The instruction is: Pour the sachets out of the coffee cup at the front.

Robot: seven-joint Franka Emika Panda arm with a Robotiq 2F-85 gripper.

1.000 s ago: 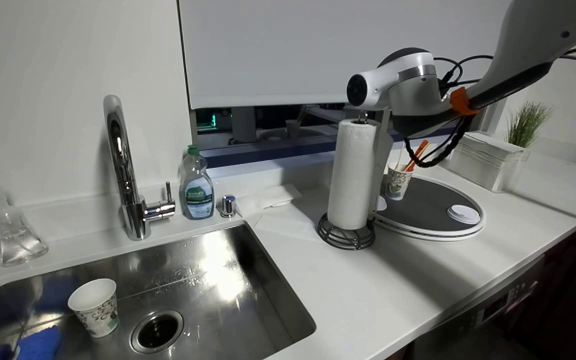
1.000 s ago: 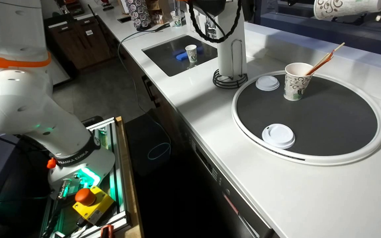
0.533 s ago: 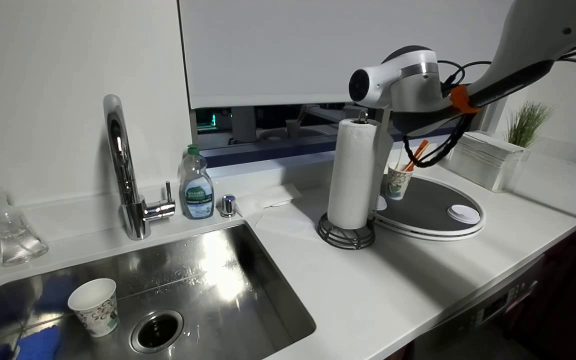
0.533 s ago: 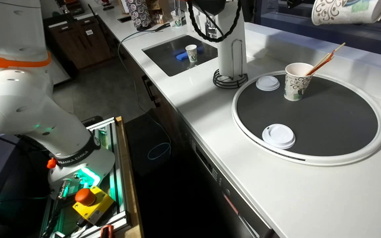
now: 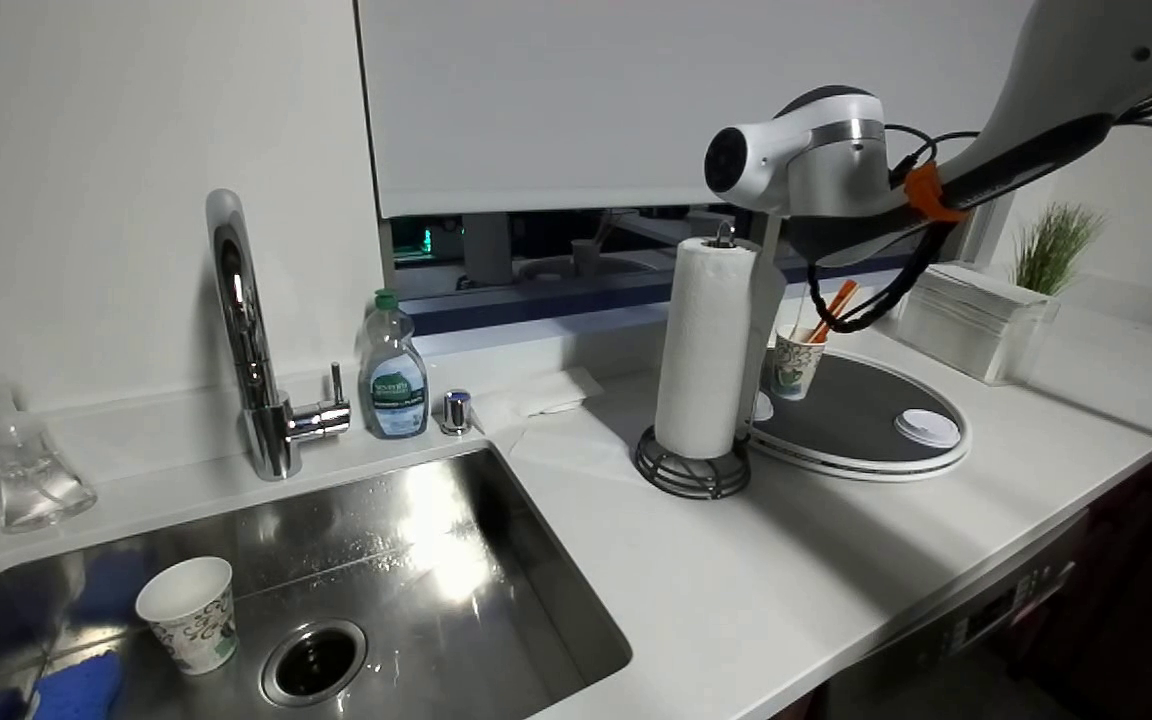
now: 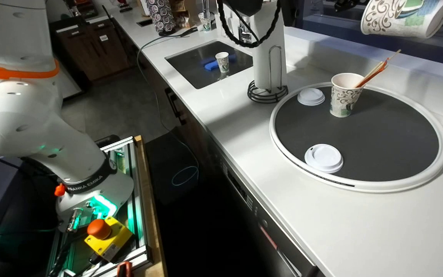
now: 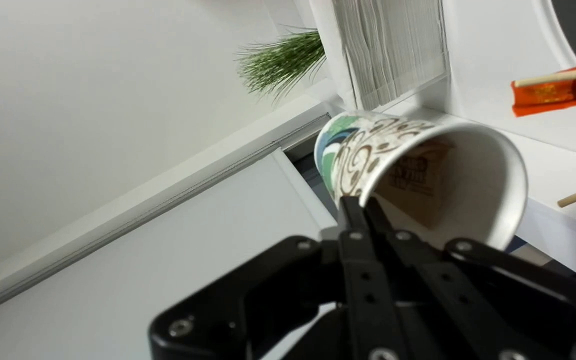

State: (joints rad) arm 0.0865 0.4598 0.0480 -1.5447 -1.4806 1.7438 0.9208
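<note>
White surface [image 6: 379, 231] runs past a steel sink [image 5: 426, 640] to a round dark tray [image 6: 383, 154]. A paper towel roll [image 5: 704, 350] between them hides part of the tray in an exterior view. Above the surface, the claw [image 7: 362, 204] pinches the tipped coffee cup [image 6: 396, 18] by its rim. Another paper cup [image 6: 342, 102], holding sticks [image 6: 374, 72], shares the tray with two white lids [image 6: 323, 157]. A brown sachet [image 7: 418, 182] lies inside the coffee cup.

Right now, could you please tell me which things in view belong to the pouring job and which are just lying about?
Job:
tipped patterned paper cup
brown sachet inside it
hand, gripping the cup's rim

Lying about:
dish soap bottle
blue sponge
upright cup in the sink
paper towel roll
stir-stick cup
</note>
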